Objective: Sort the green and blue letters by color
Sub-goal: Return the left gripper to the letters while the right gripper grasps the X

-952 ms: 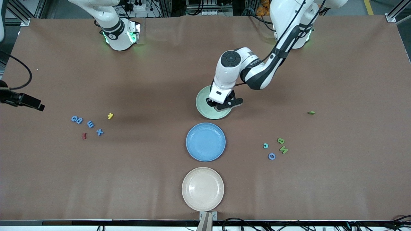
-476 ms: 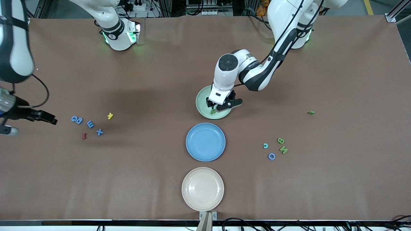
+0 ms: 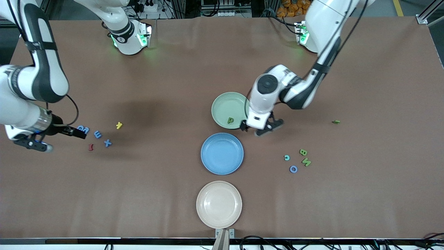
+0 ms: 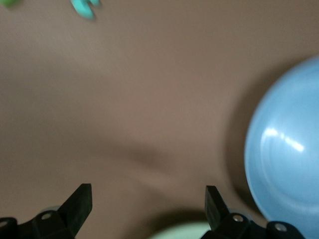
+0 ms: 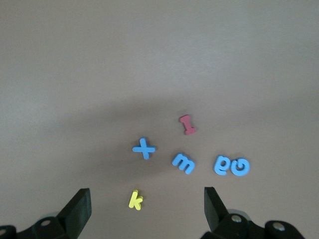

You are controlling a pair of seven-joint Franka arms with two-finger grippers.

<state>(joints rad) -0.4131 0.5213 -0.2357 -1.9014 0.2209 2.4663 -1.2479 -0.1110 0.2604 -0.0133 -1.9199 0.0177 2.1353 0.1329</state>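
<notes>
Left gripper low, fingers spread wide and empty, right gripper high, open, empty

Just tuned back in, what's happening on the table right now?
The green letter P lies in the green plate. The left gripper is open and empty over the bare table beside that plate. The right gripper is open over the cluster of blue letters at the right arm's end. The blue plate and the cream plate hold nothing. Green letters B and N lie toward the left arm's end.
</notes>
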